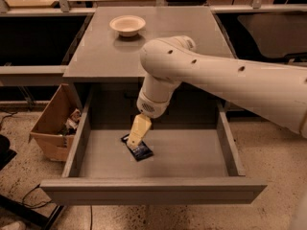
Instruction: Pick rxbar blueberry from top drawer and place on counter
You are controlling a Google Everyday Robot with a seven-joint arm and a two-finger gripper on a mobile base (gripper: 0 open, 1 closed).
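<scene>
The rxbar blueberry [139,150], a dark flat bar with pale lettering, lies on the grey floor of the open top drawer [192,152], left of its middle. My gripper [135,134] hangs from the white arm inside the drawer, its cream tip directly over the bar's upper left end and covering part of it. I cannot tell if it touches the bar. The counter [144,47] is the grey tabletop above the drawer.
A cream round bowl [127,25] stands at the back left of the counter. A brown cardboard box [55,123] with clutter sits on the floor left of the drawer. The white arm spans in from the right over the counter's front edge.
</scene>
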